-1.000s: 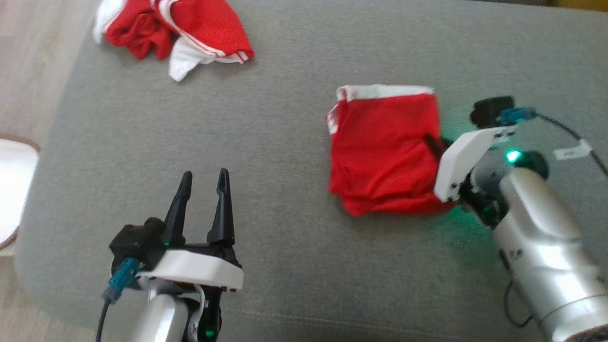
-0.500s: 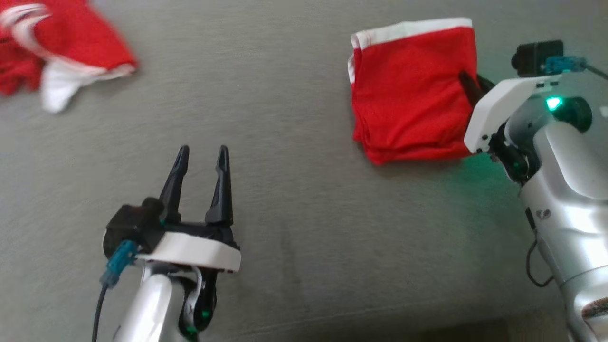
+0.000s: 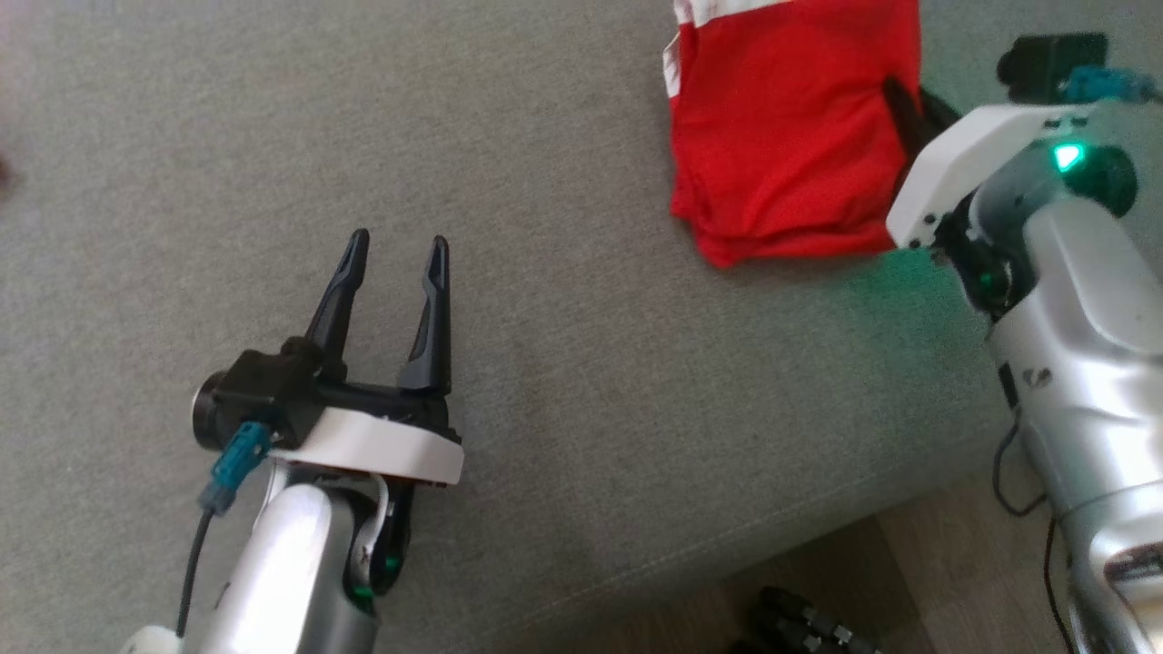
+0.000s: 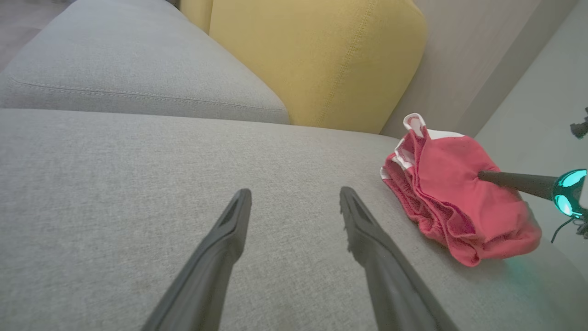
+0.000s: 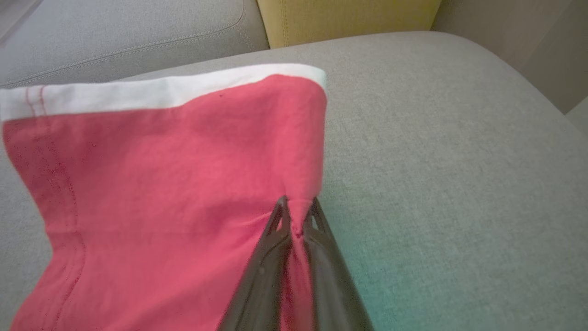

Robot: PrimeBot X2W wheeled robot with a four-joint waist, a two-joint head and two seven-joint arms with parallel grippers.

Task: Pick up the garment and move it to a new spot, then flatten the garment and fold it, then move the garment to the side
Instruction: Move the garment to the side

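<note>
In the head view we see a grey sofa seat (image 3: 563, 381) taking up most of the frame. A folded red garment (image 3: 781, 136) with a white band lies on it at the upper right, its top edge cut off by the frame. Our right gripper (image 5: 296, 216) reaches in from the right edge. In the right wrist view its two dark fingers are pressed almost together, pinching a small tuck of red cloth at the garment's right edge, partway below the white band. The cloth puckers toward the fingertips. A green light (image 3: 1068, 156) glows on the right wrist and tints the seat beside the garment.

Our left gripper (image 3: 400, 243) sits at the lower left of the head view, well apart from the garment, its fingers pointing up the frame and spread wide over the seat. In the left wrist view the garment shows at the right as a stack of layers resting on the seat, with a dark finger of the right gripper pressed into its side. A yellow cushion (image 4: 317, 59) stands at the top centre of that view. At the lower right corner of the head view we see wooden floor (image 3: 945, 581) and a dark object (image 3: 800, 627) we cannot make out.
</note>
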